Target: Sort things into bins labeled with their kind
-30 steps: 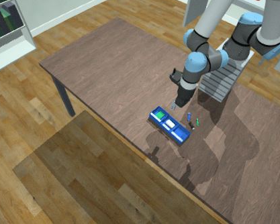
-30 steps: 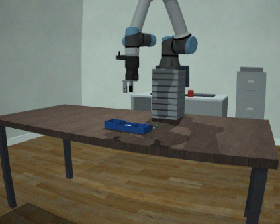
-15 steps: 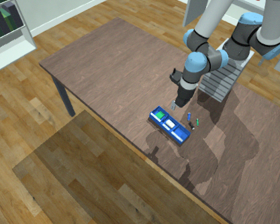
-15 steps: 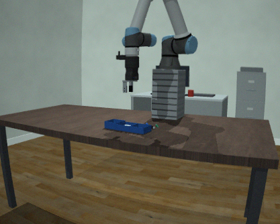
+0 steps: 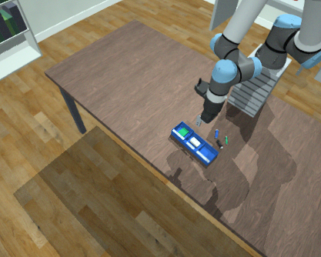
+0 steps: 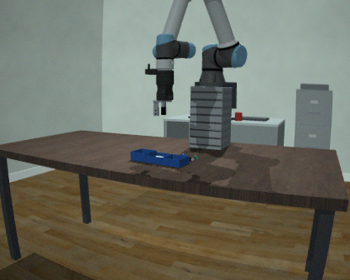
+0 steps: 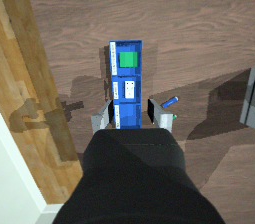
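Observation:
A blue bin [image 5: 192, 145] with three compartments in a row stands on the table; it also shows in the exterior view [image 6: 159, 158] and in the wrist view [image 7: 126, 84]. One end compartment holds a green block [image 7: 128, 59], the middle one a white piece [image 7: 128, 89], and the third [image 7: 126, 114] looks empty. White labels run along its side; I cannot read them. Beside the bin lie a blue pen-like thing [image 5: 216, 133] [image 7: 170, 102], a green one [image 5: 226, 139] and a dark one [image 5: 219, 144]. My gripper [image 5: 199, 121] [image 7: 130, 106] is open and empty, high above the bin.
A grey ribbed block [image 5: 254, 89] [image 6: 210, 117] carries the arm's base at the back of the table. The table's front edge [image 5: 158, 170] runs close to the bin. A shelf [image 5: 8, 24] and a desk with a red item [image 6: 238, 116] stand beyond the table.

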